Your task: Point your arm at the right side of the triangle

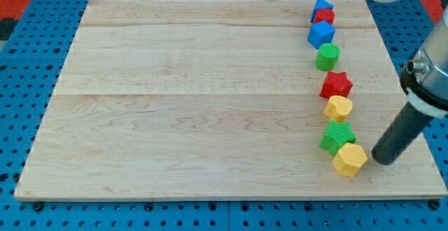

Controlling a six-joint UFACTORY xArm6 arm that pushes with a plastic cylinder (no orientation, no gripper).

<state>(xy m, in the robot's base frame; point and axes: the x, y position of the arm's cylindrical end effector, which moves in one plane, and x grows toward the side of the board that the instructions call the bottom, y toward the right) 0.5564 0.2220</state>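
Note:
The blue triangle [321, 6] lies at the top of a column of blocks near the board's right side. Below it in the column come a red block [327, 17], a blue cube [321, 33], a green cylinder [327, 56], a red star [336, 85], a yellow heart [339, 108], a green star [337, 136] and a yellow hexagon [349, 160]. My tip [381, 160] rests on the board just right of the yellow hexagon, close to it, far below the triangle.
The wooden board [196, 98] sits on a blue perforated table. The arm's grey body enters from the view's right edge [430, 63]. The board's right edge runs close to the tip.

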